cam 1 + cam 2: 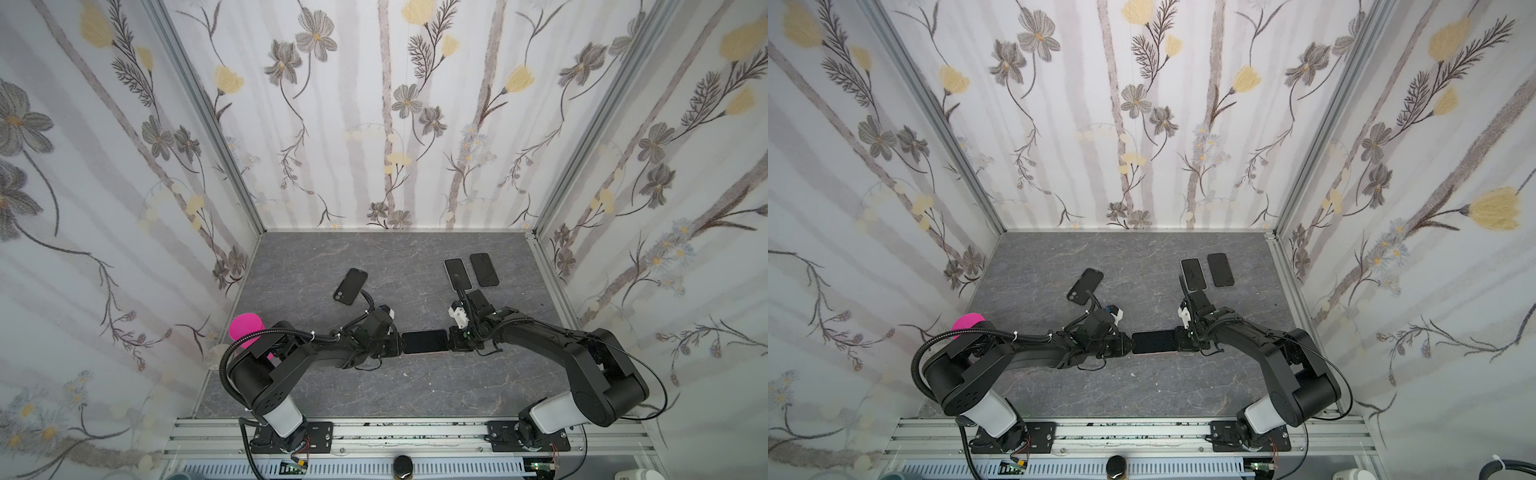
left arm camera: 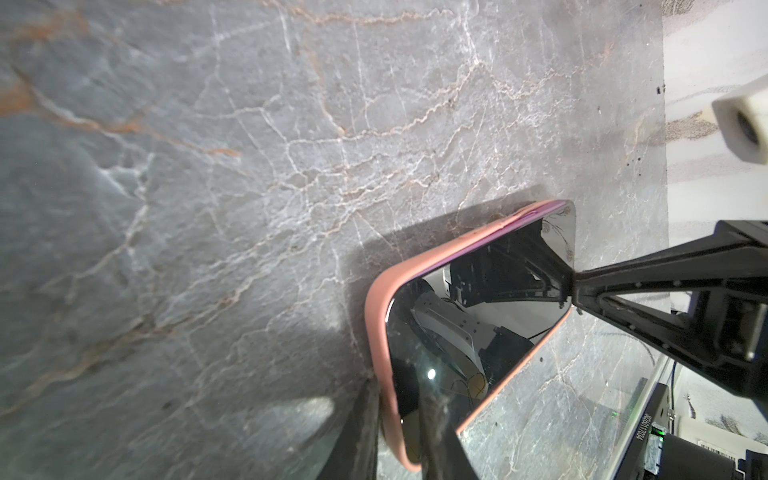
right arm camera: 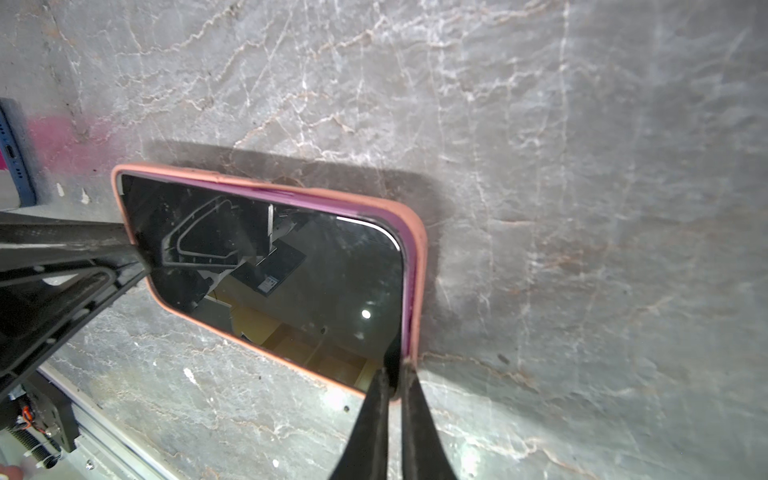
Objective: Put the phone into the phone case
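The black-screened phone (image 3: 299,282) lies in the salmon-pink rubbery phone case (image 3: 419,266) between the grippers on the grey veined tabletop (image 3: 582,208), left gripper (image 2: 401,399) and right gripper (image 3: 395,370) each nearly closed, pinching its opposite end rims.

**A:** Where's the phone (image 1: 424,341)?

**B:** Lying flat with its glossy black screen up, between the left gripper (image 2: 397,399) and the right gripper (image 3: 394,374). Each short end is at a gripper's tips.

**A:** And the phone case (image 3: 419,266)?

**B:** It's salmon, under and around the phone. Along 1 long side and the end by the right gripper, a purple strip shows inside the rim.
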You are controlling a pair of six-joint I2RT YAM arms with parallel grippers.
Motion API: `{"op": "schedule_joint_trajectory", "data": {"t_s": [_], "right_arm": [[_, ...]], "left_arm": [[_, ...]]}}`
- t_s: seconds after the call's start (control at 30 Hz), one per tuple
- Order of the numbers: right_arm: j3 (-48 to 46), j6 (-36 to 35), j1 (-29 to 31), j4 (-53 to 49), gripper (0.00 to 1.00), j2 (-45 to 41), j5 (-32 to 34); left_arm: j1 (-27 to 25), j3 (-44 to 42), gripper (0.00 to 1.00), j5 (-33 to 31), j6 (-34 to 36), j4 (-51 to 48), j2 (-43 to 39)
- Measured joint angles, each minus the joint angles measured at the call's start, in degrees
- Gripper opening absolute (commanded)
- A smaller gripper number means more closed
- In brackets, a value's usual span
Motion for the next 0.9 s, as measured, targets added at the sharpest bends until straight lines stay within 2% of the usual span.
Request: {"op": "schedule_joint_trajectory", "data": {"t_s": [0.13,0.33,0.57,0.9], "right_arm": [[4.0,0.0,0.2,-2.3,0.20,-1.4,1.4],[8.8,-0.3,-0.1,-3.2,0.20,-0.5,2.7],[11.0,-1.5,-0.6,-4.2,0.20,3.3,3.0],[12.3,-2.9,-0.9,-4.5,0.18,8.8,2.9]], "left_arm": [[-0.2,0.1,0.27,-1.0,0.2,-2.1,-1.6],[-0.1,3.4,0.28,-2.4,0.9,-7.7,-2.4],[0.6,6.3,0.30,-3.3,1.7,-8.8,-0.7],[1.7,8.9,0.27,-3.0,3.7,-10.8,2.5]]}}
